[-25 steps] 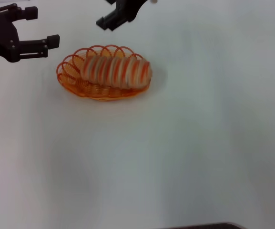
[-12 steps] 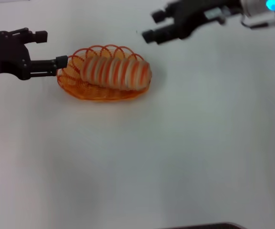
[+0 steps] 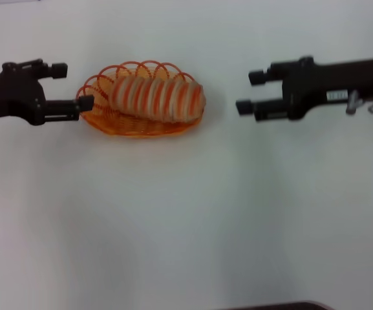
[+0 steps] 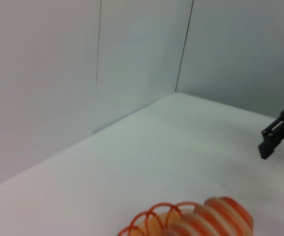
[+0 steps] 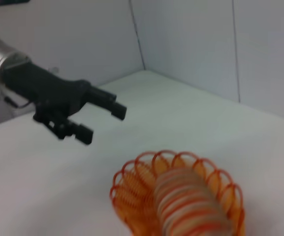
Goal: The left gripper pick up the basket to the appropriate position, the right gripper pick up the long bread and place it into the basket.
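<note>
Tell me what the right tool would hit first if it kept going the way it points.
Probably the long bread in the basket. The right tool, open, points straight at its near end, though its height above the table is unclear.

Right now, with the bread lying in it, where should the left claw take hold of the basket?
Probably the basket's looped wire rim at its left end, coming from the robot's left. The long bread fills the middle, and the open left claw is already beside that end.
</note>
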You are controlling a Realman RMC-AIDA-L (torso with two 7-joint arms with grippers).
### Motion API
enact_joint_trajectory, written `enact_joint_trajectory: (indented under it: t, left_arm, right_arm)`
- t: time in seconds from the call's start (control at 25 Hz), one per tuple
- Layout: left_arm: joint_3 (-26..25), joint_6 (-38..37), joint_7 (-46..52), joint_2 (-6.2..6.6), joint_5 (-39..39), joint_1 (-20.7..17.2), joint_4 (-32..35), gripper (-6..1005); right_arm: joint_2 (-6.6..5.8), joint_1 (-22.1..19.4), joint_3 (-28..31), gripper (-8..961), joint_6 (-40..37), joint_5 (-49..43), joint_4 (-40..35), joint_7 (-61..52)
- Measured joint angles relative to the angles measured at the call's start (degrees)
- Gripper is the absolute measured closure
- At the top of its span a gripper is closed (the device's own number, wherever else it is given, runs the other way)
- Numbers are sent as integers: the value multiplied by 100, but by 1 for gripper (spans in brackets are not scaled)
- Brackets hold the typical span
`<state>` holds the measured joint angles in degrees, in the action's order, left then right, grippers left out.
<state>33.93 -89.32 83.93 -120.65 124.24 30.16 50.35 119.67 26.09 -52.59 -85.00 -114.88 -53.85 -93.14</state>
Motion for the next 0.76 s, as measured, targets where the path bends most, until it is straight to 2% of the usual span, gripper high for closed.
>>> enact_joint_trajectory:
  t: [0.2,0.4,0.76]
  left_arm:
    - [-23,94,38,-19,214,-44,-62,125]
    - [-40,56,40,-22,215,-126,-101,125]
    - [-47,-4,94,9,215,-160,-83,125]
  right_arm:
    - [3,-178,-193,254,43,-19,144,224]
    - [4,-247,-219,167,49,-19,180,366]
    - [3,-273,-234,163,8,-15,182,529]
